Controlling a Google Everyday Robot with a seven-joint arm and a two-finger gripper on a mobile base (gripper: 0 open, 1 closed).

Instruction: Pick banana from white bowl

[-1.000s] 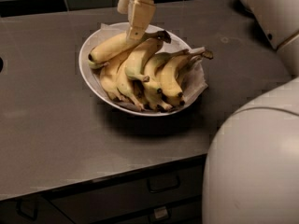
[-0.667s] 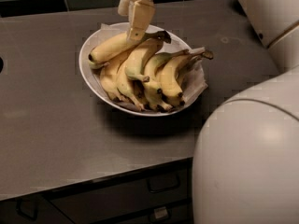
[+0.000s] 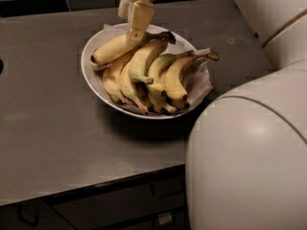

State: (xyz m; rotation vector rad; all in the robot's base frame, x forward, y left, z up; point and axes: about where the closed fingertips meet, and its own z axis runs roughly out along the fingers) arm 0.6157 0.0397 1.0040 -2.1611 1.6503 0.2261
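As I look down through the one camera, the white bowl (image 3: pixel 88 75) sits on the grey counter (image 3: pixel 53 128) near its back edge, roughly midway along. The banana (image 3: pixel 112 49) lies across the rear of the bowl on a bunch of shorter bananas (image 3: pixel 153 80), black tip toward the counter's left edge. The gripper (image 3: pixel 133 31) hangs directly over the banana's middle. Its jaws stand apart, though I cannot tell how wide, and do not grip it. The robot's white body (image 3: pixel 249 152) covers the front right corner.
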